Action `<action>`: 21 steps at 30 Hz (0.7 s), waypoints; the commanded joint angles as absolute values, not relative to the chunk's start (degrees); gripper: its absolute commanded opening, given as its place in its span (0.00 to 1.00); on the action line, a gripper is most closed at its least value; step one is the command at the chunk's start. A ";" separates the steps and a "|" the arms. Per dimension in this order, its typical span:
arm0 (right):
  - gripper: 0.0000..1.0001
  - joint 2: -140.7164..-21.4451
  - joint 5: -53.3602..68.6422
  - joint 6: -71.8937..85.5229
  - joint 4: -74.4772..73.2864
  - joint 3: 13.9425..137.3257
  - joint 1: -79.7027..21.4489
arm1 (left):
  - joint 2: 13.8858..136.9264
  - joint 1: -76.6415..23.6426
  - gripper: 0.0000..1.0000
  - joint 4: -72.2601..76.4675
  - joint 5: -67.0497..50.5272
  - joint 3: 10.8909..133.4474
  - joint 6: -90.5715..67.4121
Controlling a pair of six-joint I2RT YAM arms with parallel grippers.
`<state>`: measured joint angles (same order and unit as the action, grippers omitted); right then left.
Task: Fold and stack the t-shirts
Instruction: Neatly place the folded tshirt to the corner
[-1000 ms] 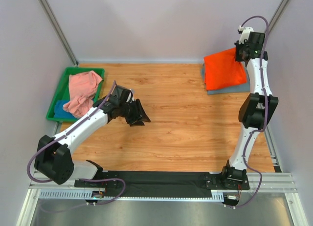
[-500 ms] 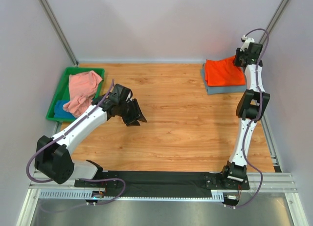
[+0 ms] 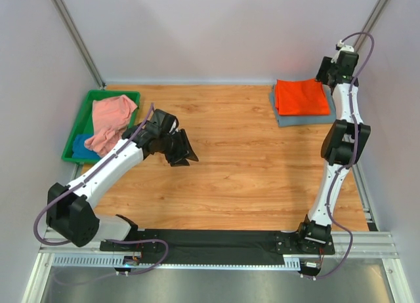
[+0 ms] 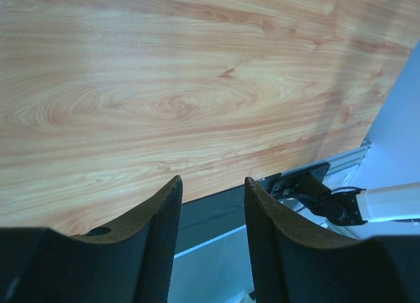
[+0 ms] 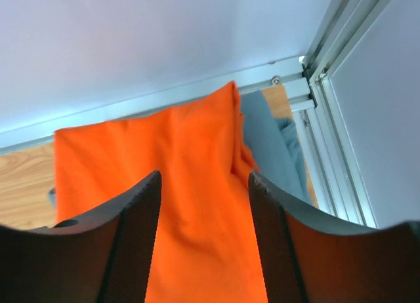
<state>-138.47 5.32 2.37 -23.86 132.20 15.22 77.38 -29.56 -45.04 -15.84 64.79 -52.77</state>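
A: The pincers?

B: The left pincer has its fingers apart and holds nothing, over bare desk. The right pincer is apart too, gripping nothing, above the orange shirt.

A: Count?

B: Four shirts. Orange lies folded on the grey shirt at the far right corner, beside the rail. The pink shirt and blue shirt lie crumpled in one tray at the left edge.

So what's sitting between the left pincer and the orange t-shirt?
Nothing but bare wood of the table lies between the left pincer and the orange t-shirt. The top external view shows the whole stretch.
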 commanded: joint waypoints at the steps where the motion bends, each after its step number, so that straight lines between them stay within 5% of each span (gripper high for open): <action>1: 0.51 -128.86 4.48 5.62 -26.62 127.90 13.36 | 73.83 -29.79 0.50 -44.56 -17.83 67.06 -51.07; 5: 0.18 -124.45 5.01 8.25 -23.03 119.01 13.45 | 70.14 -29.79 0.51 -43.68 -18.63 65.75 -49.58; 11: 0.06 -135.60 13.70 17.21 -20.83 127.86 15.99 | 69.26 -29.79 0.51 -43.16 -18.72 63.37 -49.83; 21: 0.02 -154.23 10.73 23.81 -12.66 143.95 18.37 | 78.55 -29.79 0.50 -42.36 -17.75 67.85 -49.75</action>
